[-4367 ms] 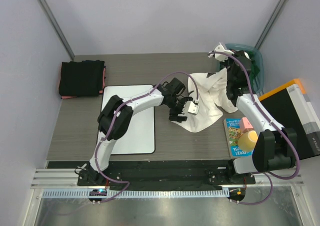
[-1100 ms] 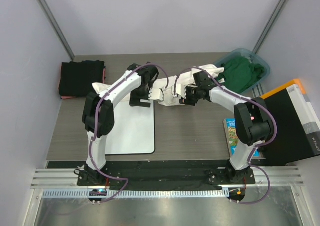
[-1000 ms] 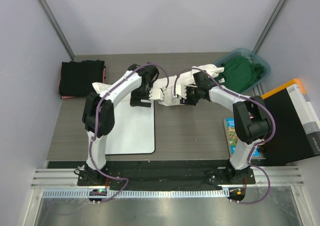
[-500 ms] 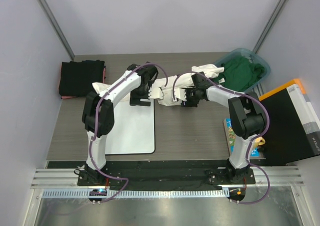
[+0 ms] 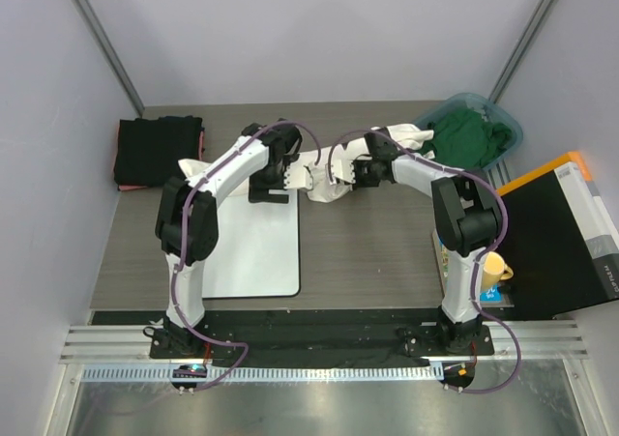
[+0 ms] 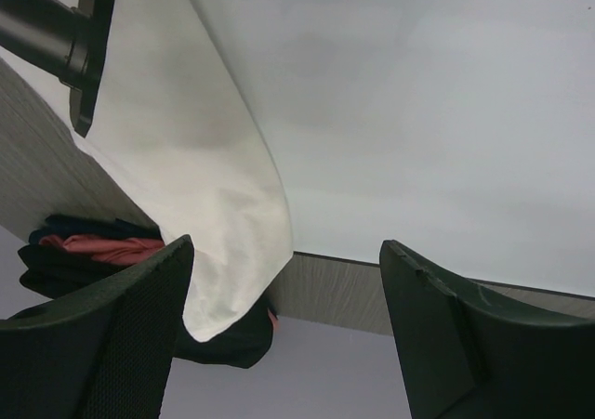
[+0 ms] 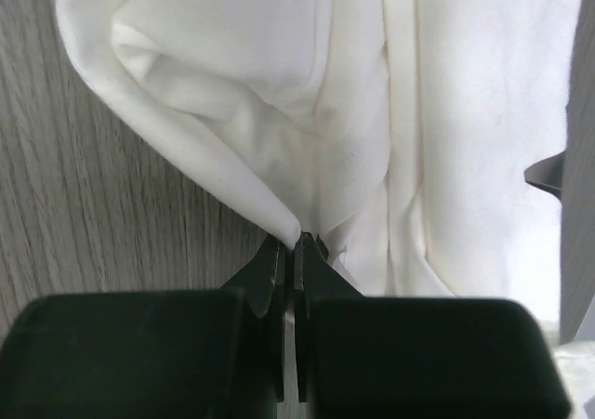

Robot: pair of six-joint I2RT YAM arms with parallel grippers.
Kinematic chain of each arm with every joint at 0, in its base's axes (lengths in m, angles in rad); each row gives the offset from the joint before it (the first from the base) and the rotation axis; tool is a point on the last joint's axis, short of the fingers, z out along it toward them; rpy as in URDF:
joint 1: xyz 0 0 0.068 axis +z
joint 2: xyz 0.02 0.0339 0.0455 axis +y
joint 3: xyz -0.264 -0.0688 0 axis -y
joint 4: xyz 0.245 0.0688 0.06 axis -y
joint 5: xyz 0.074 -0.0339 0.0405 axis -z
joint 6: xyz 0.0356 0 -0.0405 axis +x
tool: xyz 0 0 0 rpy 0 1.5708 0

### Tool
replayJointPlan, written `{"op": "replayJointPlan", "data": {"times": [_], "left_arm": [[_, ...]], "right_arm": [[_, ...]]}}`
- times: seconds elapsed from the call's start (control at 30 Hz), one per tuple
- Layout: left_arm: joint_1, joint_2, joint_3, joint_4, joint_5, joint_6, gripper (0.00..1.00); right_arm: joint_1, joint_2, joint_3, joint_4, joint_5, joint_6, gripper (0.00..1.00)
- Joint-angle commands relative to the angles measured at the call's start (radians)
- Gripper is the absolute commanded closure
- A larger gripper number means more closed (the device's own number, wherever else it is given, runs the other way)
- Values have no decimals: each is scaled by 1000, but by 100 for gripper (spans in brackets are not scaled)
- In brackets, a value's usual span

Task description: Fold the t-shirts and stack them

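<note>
A white t-shirt [image 5: 326, 194] lies bunched at the table's far middle, trailing toward the bin. My right gripper [image 5: 341, 172] is shut on a fold of it; in the right wrist view the jaws [image 7: 297, 242] pinch the cloth [image 7: 279, 94] at their tips. My left gripper [image 5: 302, 177] faces it from the left and stands open [image 6: 286, 247] with nothing between the fingers; a shirt edge [image 6: 204, 177] hangs beside its left finger. Folded black t-shirts [image 5: 158, 151] with a pinkish-red one under them sit far left. A green t-shirt [image 5: 472, 136] fills the bin.
The white board [image 5: 251, 238] with a black rim lies left of centre, below the left gripper. A teal bin [image 5: 511, 127] stands far right. A black box with an orange edge [image 5: 566, 228], a booklet [image 5: 447, 262] and a yellow cup [image 5: 493, 265] line the right side.
My right gripper has just closed anew on the white shirt's fold and moved far down and to the left. The left gripper stays open and has moved well to the left and a little up.
</note>
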Motion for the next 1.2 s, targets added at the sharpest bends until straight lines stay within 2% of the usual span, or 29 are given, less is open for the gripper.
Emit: {"op": "replayJointPlan", "data": {"times": [0.0,0.13,0.23,0.3,0.47,0.63,0.73,0.93,1.03,1.17], "left_arm": [[26,-84,-47,17,24,-16,19],[37,-99,-114,43,44,-16,21],[37,-108,-156,80,57,-7,21],[37,-102,-162,86,67,-8,21],[37,-82,-169,120,112,-11,22],[37,-62,-191,243,107,-31,26],[35,-62,-202,327,133,-63,26],[24,-93,-208,450,331,-120,27],[4,-104,-183,465,440,-161,26],[-31,-71,-153,471,518,-188,26]], "right_arm": [[-1,-106,115,-80,-52,-43,99],[-3,-252,218,-100,-94,-27,99],[-3,-297,313,-96,-91,12,99],[2,-340,336,-35,-72,40,99],[20,-436,304,189,0,60,99],[26,-473,321,168,35,52,99],[28,-521,252,137,35,26,99],[40,-542,206,143,66,3,99],[40,-536,212,151,80,0,99],[40,-534,201,174,84,5,99]]}}
